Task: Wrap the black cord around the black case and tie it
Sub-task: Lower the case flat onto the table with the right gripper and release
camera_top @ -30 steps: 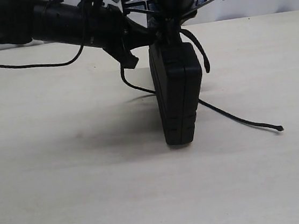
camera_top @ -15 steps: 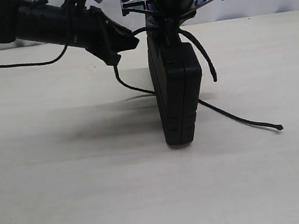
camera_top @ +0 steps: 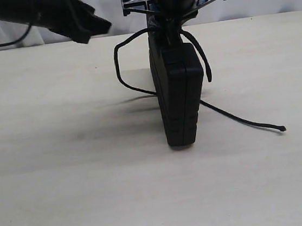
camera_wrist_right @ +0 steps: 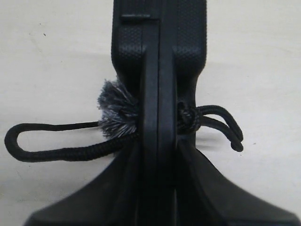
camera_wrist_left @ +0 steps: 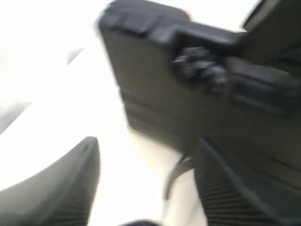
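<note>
The thin black braided cord (camera_top: 116, 62), where is it from where you stand?

Upper middle of the frame. It's caught at the top edge of the flat matte black plastic case (camera_top: 179, 99), which stands on its narrow edge on the pale beige tabletop (camera_top: 68, 199) in the centre of the picture. One loop bows out to the left of the case and a short end (camera_top: 208, 65) hangs down its right side. A long tail runs along the table toward the lower right and ends in a knotted tip (camera_top: 282, 129).

And the grippers?

The right gripper (camera_top: 170, 34) comes down from the top centre and is clamped on the case's upper edge, one finger on each face. Its wrist camera shows a frayed grey tuft (camera_wrist_right: 115, 115) of the cord against one face and a small knot (camera_wrist_right: 188, 117) against the other. Both sit just beside the fingers (camera_wrist_right: 117, 188).

The left one?

The left gripper (camera_top: 95, 26) is in the upper left corner, clear of cord and case. Its own camera is blurred, but the two ribbed fingers (camera_wrist_left: 235, 197) stand well apart with the case and a bit of cord in view beyond them.
</note>
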`<state>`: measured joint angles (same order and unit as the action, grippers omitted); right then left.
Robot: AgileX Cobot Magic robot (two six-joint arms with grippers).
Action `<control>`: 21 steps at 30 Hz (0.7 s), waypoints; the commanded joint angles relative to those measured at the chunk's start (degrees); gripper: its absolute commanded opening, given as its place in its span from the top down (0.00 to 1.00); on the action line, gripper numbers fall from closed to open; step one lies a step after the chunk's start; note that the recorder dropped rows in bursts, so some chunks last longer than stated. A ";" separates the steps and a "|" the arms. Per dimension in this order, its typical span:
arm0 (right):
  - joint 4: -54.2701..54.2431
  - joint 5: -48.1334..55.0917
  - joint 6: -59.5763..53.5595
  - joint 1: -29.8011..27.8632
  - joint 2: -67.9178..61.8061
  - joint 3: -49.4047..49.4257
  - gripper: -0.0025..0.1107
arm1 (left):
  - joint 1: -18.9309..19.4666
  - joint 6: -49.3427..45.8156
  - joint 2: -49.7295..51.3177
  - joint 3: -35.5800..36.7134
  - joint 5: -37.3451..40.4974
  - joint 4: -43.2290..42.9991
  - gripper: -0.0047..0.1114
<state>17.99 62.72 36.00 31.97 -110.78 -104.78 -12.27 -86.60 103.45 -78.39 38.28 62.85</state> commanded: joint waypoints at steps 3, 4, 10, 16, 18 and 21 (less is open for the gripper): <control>-0.59 -1.11 -0.51 0.17 0.32 -0.46 0.94 | 6.31 11.52 -5.79 -0.02 0.08 -6.11 0.87; -0.83 -1.11 -0.95 0.17 0.11 -0.46 0.94 | 7.28 12.13 -6.37 -0.02 0.34 -5.86 0.92; -4.62 -1.91 -0.85 0.17 -1.54 -0.35 0.94 | 10.25 12.73 -8.78 -0.02 2.16 2.04 0.96; -9.42 -6.48 -0.85 2.10 -2.47 0.52 0.94 | 10.25 11.47 -8.92 -0.02 3.04 2.91 0.96; -9.42 -7.89 -0.77 3.60 -2.47 0.96 0.94 | 10.25 11.47 -8.92 -0.02 3.04 3.03 0.96; -9.42 -10.44 0.43 5.61 -2.47 2.82 0.94 | 10.25 11.47 -8.92 -0.02 3.17 3.85 0.96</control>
<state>11.12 52.45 35.52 35.74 -112.52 -103.91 -2.09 -74.97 94.92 -78.39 40.96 65.21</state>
